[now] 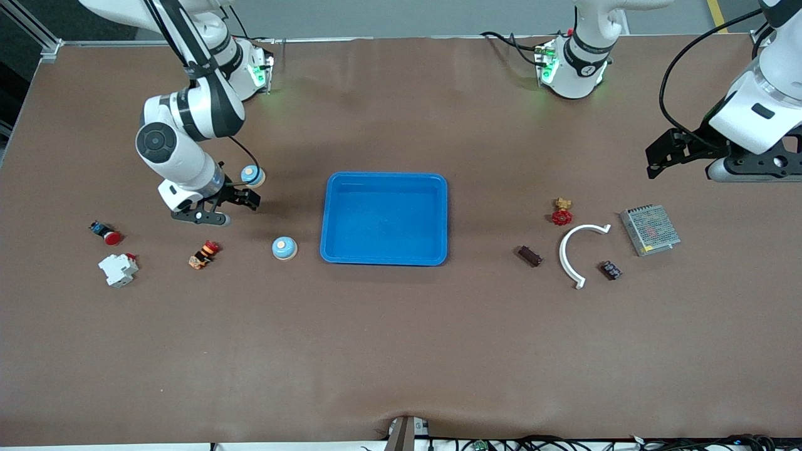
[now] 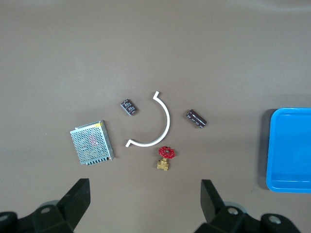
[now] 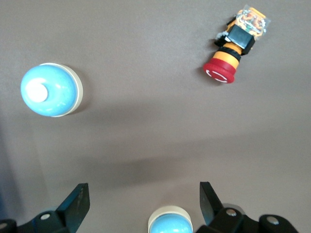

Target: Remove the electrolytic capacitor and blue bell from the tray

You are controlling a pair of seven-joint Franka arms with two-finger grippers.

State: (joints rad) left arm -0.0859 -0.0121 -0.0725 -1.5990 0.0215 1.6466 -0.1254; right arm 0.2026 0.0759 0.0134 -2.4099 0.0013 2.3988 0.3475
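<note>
Beside the glossy rectangular tray (image 1: 384,257), domed bell (image 1: 284,248).

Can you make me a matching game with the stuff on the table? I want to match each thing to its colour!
Things:
1. tray
2. curved bracket
3. valve handle
4. power supply box

Colours:
A. red
B. silver grey
C. blue
D. white

Pairs: 1-C, 2-D, 3-A, 4-B
</note>
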